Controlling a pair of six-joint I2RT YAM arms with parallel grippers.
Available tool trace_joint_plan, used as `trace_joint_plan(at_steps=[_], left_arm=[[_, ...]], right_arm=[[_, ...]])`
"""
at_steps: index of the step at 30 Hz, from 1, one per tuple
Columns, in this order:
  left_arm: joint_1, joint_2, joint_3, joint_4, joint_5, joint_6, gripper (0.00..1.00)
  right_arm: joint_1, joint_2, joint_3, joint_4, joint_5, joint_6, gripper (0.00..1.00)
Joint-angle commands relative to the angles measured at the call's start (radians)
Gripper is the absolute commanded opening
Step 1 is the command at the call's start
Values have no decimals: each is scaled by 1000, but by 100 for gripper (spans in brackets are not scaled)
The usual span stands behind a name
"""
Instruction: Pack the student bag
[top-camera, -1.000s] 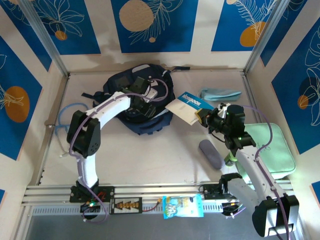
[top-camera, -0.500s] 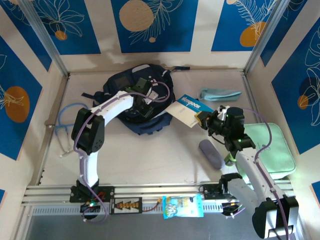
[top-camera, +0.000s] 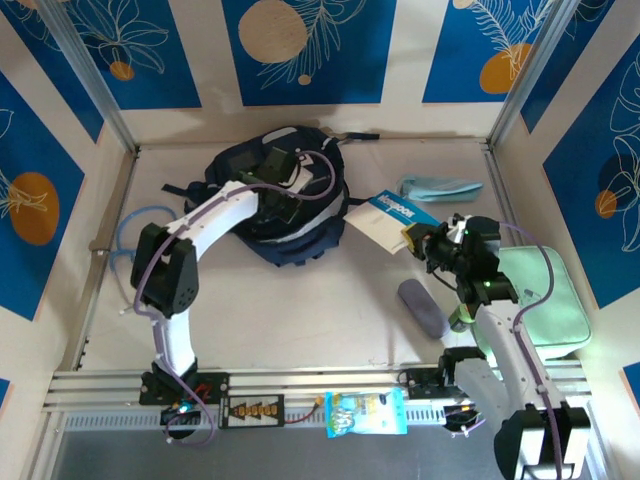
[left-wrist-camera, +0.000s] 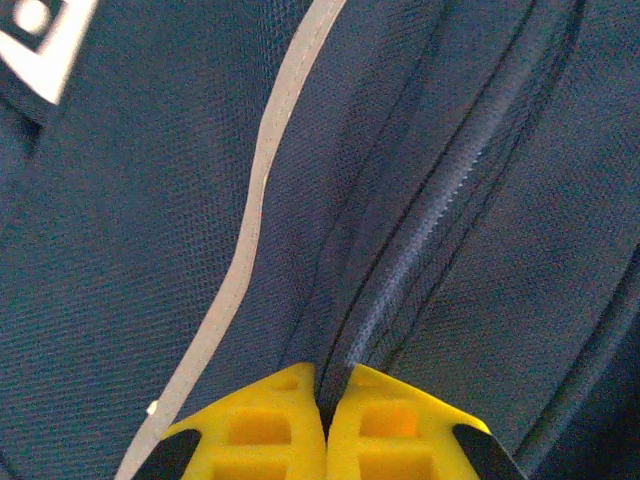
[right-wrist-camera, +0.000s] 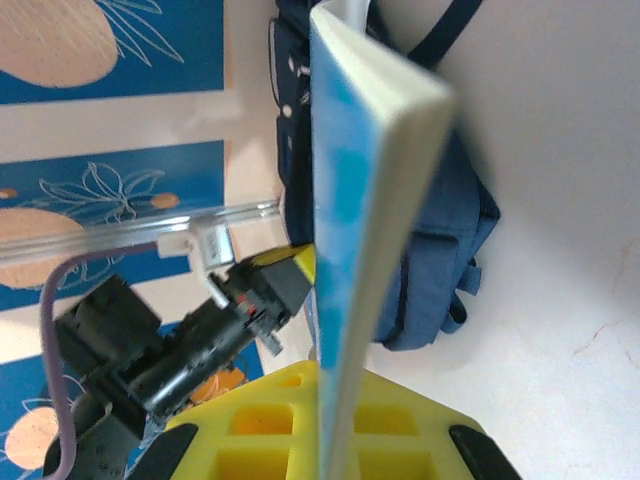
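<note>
Since the zip of the student bag (top-camera: 250, 165) reads as open in the top view and nothing can be seen inside, the packing seems to be at its opening stage. Nearest the arm bases, a blue snack packet (top-camera: 365, 412) sits on the rail. A grey pouch (top-camera: 422, 308) and a mint-green zip case (top-camera: 560, 290) lie on the surface (top-camera: 330, 300), all unpacked. Further in, the right gripper (right-wrist-camera: 325, 430) has its fingers clamped on a blue-and-white notebook (top-camera: 385, 213), which is just beside the bag's right edge and looks ready to go in. Farther back, the bag lies at the far middle of the surface. There the left gripper (left-wrist-camera: 328, 385) has its fingers pinched together on a fabric fold along the zip. A pale blue mask-like item (top-camera: 440, 187) waits beyond. By my judgement, the bag has been opened before anything is loaded.
</note>
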Motion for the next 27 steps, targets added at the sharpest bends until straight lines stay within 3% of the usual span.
trace_joint_plan(at_steps=[1, 6, 14, 19, 27], left_arm=[[9, -132, 5, 42, 31, -61, 0], [7, -221, 12, 76, 74, -109, 0], [8, -235, 81, 43, 230, -207, 0], [7, -226, 80, 48, 249, -218, 0], [7, -230, 93, 52, 257, -231, 0]], right_arm=[[-48, -39, -14, -29, -65, -40, 0], [-48, -36, -11, -22, -107, -89, 0], [114, 45, -43, 93, -69, -57, 0], [275, 171, -18, 206, 51, -29, 0], [358, 468, 154, 404, 91, -33, 0]])
